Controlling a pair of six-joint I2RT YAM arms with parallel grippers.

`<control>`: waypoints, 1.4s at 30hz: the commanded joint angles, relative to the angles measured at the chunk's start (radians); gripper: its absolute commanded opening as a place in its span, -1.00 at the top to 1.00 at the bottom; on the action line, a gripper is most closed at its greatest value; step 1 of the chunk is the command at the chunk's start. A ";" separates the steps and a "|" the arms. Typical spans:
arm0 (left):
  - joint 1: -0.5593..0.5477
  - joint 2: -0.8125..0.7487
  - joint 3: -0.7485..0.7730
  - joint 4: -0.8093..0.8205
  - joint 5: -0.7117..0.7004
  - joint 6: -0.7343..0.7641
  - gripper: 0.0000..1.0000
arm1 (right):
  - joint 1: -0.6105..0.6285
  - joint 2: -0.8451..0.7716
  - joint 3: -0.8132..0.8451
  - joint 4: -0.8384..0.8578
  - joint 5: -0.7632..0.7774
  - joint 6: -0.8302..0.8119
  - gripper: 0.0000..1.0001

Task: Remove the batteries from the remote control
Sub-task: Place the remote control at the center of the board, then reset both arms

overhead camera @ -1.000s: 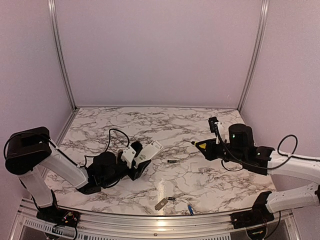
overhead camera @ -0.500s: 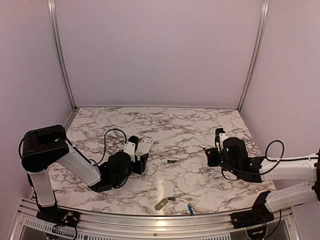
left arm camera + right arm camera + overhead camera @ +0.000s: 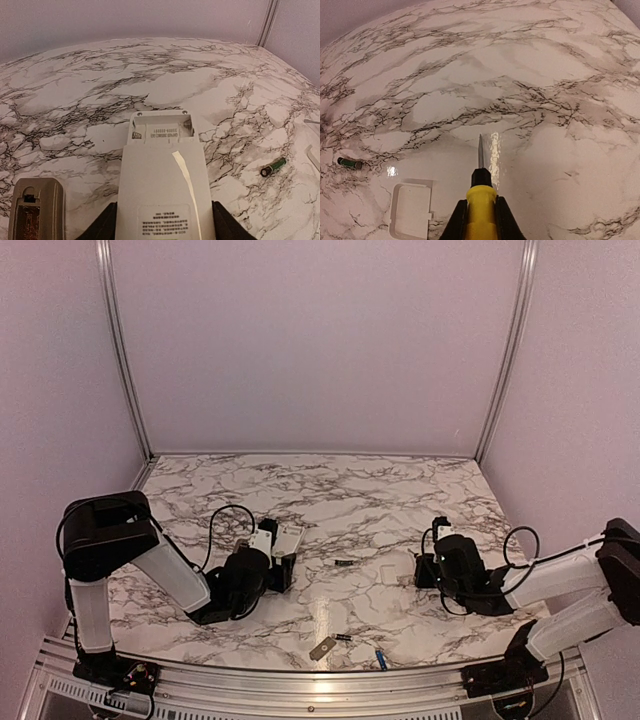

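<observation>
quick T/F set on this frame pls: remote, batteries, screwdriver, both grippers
1. The left gripper grips the white rectangular remote control. True.
2. The remote's open battery compartment holds two batteries. False: it is empty.
3. The right gripper is shut on the yellow-handled screwdriver. True.
4. The small blue battery lies by the far edge. False: it lies by the near edge of the marble table.
5. The screwdriver's tip is inside the compartment. False: it points at bare tabletop, apart from the remote.

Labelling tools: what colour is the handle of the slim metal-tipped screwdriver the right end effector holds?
Yellow handle, black collar; best in right wrist view.
</observation>
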 commanded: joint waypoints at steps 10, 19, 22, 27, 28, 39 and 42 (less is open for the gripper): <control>0.009 0.044 0.009 0.048 0.005 -0.014 -0.10 | 0.002 0.042 -0.058 0.094 0.029 0.057 0.70; 0.009 0.032 -0.010 0.073 0.008 -0.013 -0.55 | 0.002 0.046 -0.063 0.104 0.027 0.061 0.40; 0.009 0.028 -0.014 0.079 0.011 -0.009 -0.61 | 0.002 0.046 -0.059 0.100 0.026 0.060 0.35; 0.009 0.004 -0.033 0.099 0.024 0.008 -0.69 | 0.003 0.032 -0.040 0.073 0.029 0.051 0.32; 0.009 -0.004 -0.040 0.107 0.029 0.014 -0.71 | 0.002 0.025 -0.035 0.065 0.030 0.047 0.31; 0.009 -0.080 -0.090 0.131 0.053 0.050 -0.98 | 0.003 -0.066 0.050 -0.008 0.042 -0.025 -0.38; 0.009 -0.114 -0.105 0.133 0.040 0.076 -0.98 | 0.004 -0.083 0.077 -0.026 0.046 -0.051 -0.60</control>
